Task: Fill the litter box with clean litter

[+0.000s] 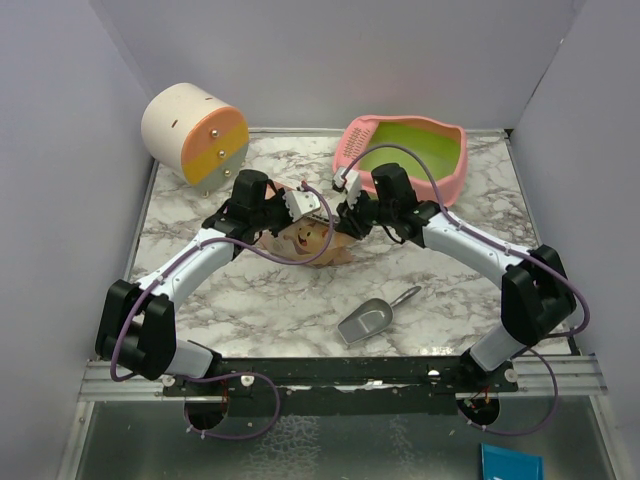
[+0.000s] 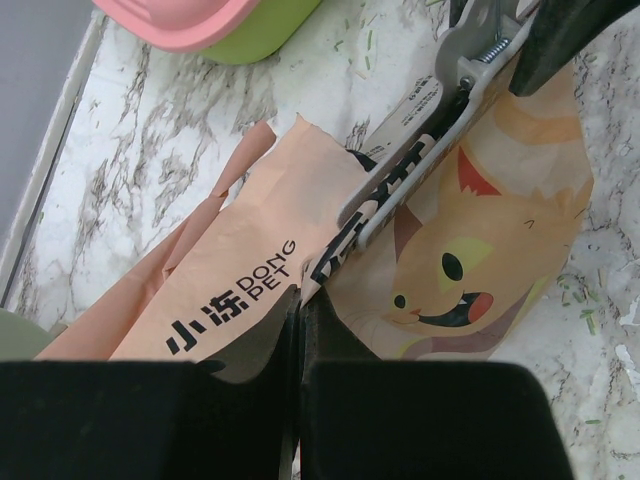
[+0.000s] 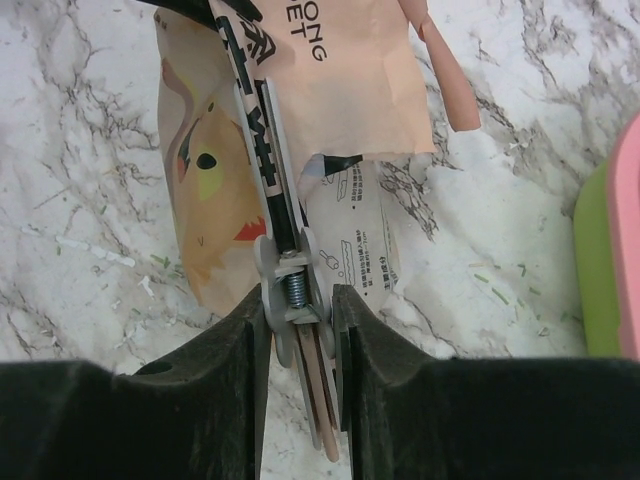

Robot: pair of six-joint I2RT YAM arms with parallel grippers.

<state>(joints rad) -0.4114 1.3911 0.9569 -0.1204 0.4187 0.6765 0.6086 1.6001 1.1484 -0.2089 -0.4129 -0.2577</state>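
The litter box (image 1: 356,138), pink-rimmed with a lime-green basin, stands at the back right; its corner also shows in the left wrist view (image 2: 190,15) and its side in the right wrist view (image 3: 612,250). The clean litter is out of view. A beige cat-printed bag (image 1: 312,240) lies on the marble between both arms. My left gripper (image 2: 300,300) is shut on the bag's (image 2: 250,250) top edge. A grey spring clip (image 3: 290,265) clamps the bag (image 3: 350,80); my right gripper (image 3: 300,300) is closing on its handles, with the fingers (image 3: 255,320) pressed against both sides. From the left wrist the clip (image 2: 420,130) runs diagonally.
A cream-and-orange cylinder (image 1: 195,132) lies at the back left. A grey metal scoop (image 1: 368,320) rests near the front edge. Thin green bits (image 3: 500,290) are scattered on the marble. Purple-white walls close in the table on three sides.
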